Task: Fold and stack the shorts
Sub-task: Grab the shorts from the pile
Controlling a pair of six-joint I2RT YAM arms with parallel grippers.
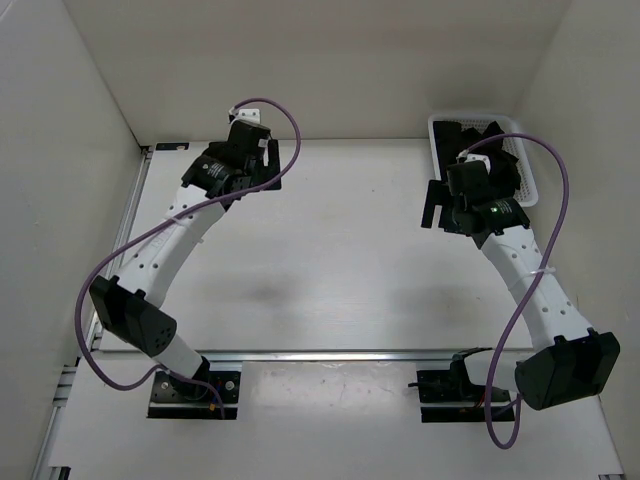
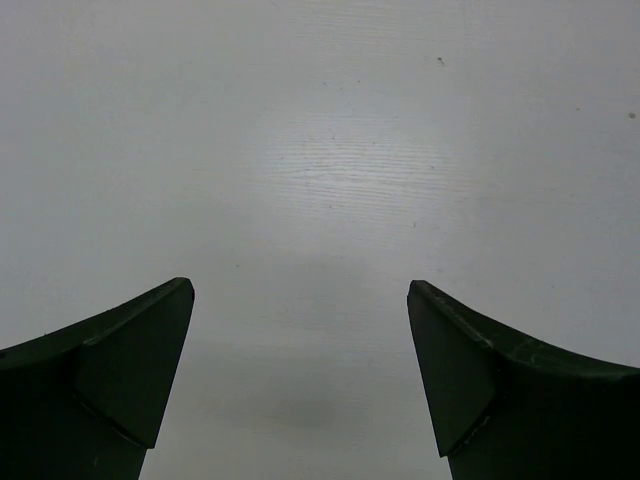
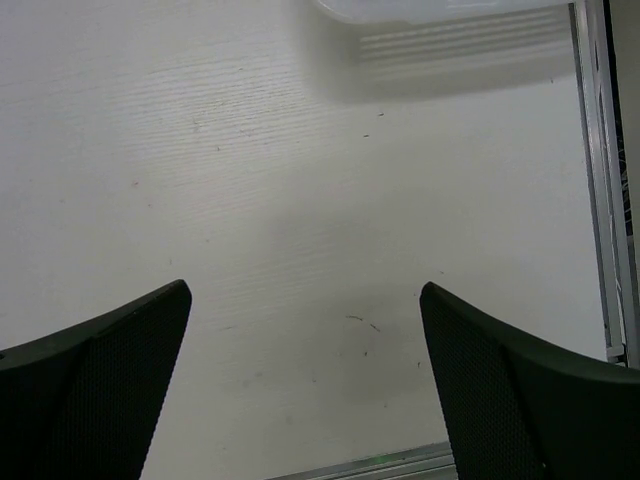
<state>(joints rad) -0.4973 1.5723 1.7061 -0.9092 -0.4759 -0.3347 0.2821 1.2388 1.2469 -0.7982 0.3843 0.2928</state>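
The shorts (image 1: 470, 131) are a heap of black fabric inside the white mesh basket (image 1: 529, 180) at the back right; my right arm hides part of them. My right gripper (image 1: 432, 205) hangs just left of the basket over bare table, open and empty; the right wrist view shows its jaws (image 3: 304, 289) wide apart with only table between them. My left gripper (image 1: 268, 152) is at the back left of the table, open and empty; the left wrist view shows its jaws (image 2: 298, 287) wide apart over bare white table.
White walls enclose the table on the left, back and right. The basket's lower edge (image 3: 440, 10) shows at the top of the right wrist view. A metal rail (image 3: 600, 200) runs along the table edge there, and another rail (image 1: 330, 354) crosses in front of the arm bases.
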